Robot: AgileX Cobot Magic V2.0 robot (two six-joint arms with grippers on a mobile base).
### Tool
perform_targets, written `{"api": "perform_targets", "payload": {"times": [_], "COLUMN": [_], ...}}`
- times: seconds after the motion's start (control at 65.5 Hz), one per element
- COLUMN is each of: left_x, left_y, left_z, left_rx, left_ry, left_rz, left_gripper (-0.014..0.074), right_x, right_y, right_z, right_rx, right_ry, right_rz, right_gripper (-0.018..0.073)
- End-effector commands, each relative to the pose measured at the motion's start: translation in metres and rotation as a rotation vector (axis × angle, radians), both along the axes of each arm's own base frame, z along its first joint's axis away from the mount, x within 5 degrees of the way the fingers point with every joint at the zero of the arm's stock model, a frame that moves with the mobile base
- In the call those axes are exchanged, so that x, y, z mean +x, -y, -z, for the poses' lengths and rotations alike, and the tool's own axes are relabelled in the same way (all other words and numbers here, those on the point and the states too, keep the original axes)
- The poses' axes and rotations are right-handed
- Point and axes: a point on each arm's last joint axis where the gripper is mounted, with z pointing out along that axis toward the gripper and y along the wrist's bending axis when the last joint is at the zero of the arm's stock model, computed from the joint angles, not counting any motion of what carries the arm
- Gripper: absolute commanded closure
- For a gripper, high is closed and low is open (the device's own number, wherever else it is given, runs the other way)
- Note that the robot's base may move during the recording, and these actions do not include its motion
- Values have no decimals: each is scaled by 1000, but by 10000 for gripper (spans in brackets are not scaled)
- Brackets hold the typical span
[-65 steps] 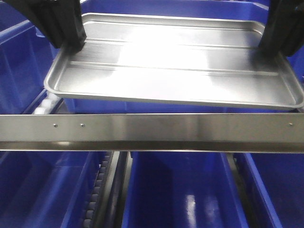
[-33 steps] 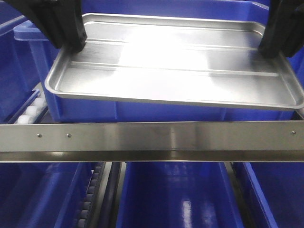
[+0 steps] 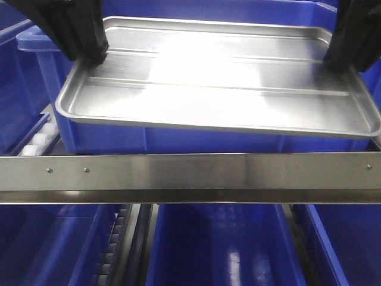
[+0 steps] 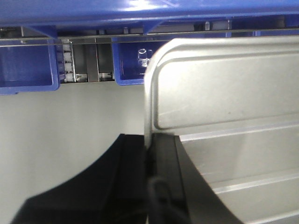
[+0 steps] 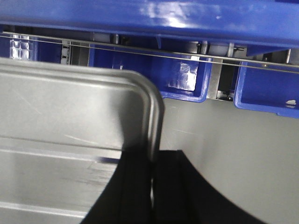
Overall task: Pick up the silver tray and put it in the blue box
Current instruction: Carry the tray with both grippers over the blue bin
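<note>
The tray (image 3: 220,89) hangs in the air in front of the box (image 3: 113,140), its long axis and two ridges running left to right, the left end effector (image 3: 94,56) clamped on one short rim, the right end effector (image 3: 340,59) on the other, a steel rail (image 3: 190,173) crossing just below.

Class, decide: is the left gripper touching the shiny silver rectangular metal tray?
Touching. Left wrist view: fingers of the left gripper clamp the silver tray by its rim.
</note>
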Motion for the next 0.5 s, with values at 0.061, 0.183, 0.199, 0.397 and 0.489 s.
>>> {"api": "perform_targets", "payload": {"times": [0.061, 0.183, 0.199, 0.397, 0.489], "left_x": [-1, -1, -1, -1, 0], "left_y": [-12, -12, -12, -12, -12], "left_z": [-18, -18, -18, -18, -18], "left_rx": [24, 24, 24, 24, 19], "left_ry": [74, 74, 74, 74, 78], "left_rz": [-11, -11, -11, -11, -10], "left_gripper": [701, 701, 701, 701, 701], "right_x": [0, 0, 0, 0, 0], "right_y": [10, 10, 10, 10, 10], "right_z": [-17, -17, -17, -17, -17], "right_rx": [-56, -56, -56, -54, -54], "right_ry": [86, 86, 86, 89, 89], "right_rz": [-3, -3, -3, -4, -4], "right_gripper": [490, 490, 490, 490, 490]}}
